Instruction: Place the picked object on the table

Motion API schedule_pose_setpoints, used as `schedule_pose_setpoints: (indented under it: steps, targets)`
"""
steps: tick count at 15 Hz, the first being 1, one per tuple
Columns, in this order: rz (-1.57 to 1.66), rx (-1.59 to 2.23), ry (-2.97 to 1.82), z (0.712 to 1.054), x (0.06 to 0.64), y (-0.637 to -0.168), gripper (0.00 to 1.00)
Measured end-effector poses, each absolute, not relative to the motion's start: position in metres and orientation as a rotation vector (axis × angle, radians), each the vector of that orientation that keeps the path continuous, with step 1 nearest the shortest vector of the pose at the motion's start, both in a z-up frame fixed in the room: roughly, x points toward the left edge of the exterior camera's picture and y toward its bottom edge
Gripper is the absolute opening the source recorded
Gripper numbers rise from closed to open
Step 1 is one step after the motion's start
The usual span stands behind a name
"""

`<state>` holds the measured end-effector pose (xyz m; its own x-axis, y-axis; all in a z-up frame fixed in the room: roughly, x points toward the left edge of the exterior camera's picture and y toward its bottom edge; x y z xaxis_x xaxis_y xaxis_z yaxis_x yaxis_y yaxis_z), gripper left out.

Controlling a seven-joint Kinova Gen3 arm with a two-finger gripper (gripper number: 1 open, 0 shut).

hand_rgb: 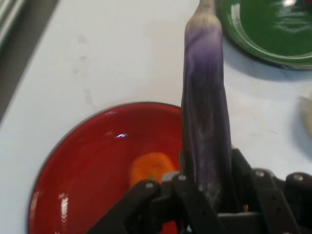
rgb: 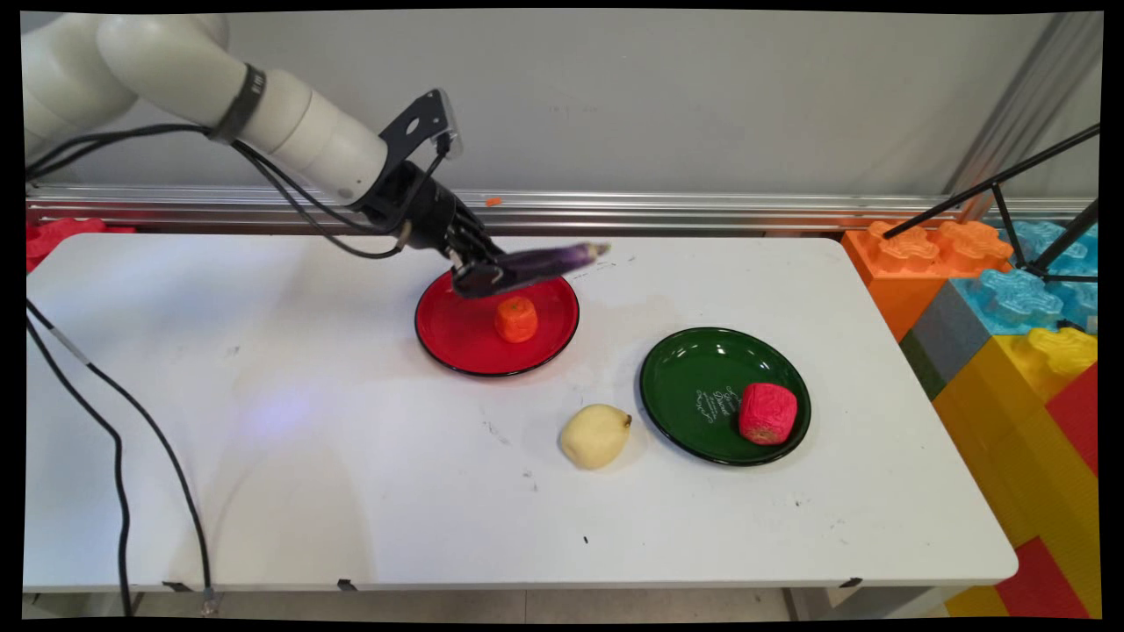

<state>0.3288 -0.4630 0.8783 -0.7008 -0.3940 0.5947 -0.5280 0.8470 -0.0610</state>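
Nearest the camera a pale yellow pear-like fruit (rgb: 595, 435) lies bare on the white worktop (rgb: 307, 439), just beside the green plate (rgb: 694, 369), which carries a red blocky fruit (rgb: 767, 412) near its right rim. White script is printed in the green plate's well, too small to read; no other lettering or brand shows on any item. Farther back sits the red plate (rgb: 457, 338) with a small orange fruit (rgb: 515, 319) on it, right of centre. The hand (rgb: 481, 276) hangs over the far rim of that plate, pinching one end of a long purple eggplant (rgb: 553, 259); the fingers (hand_rgb: 187, 192) press on both sides of its thick end in the hand view. The eggplant sticks out roughly level toward the right, its pale tip past the plate's rim and over bare worktop, clear of everything below. Judgement: the hold is at one end, so the long free part can sag or swing; slow motion and a low release suit it, with the orange fruit kept clear of the landing spot.
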Motion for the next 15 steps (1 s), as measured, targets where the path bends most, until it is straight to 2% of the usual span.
schedule_pose_setpoints:
  steps: [9, 15]
  targets:
    - [0.028, 0.265, -2.547, 0.894, 0.325, -0.429, 0.00]
    - [-0.155, 0.013, -2.594, 0.889, 0.330, -0.414, 0.00]
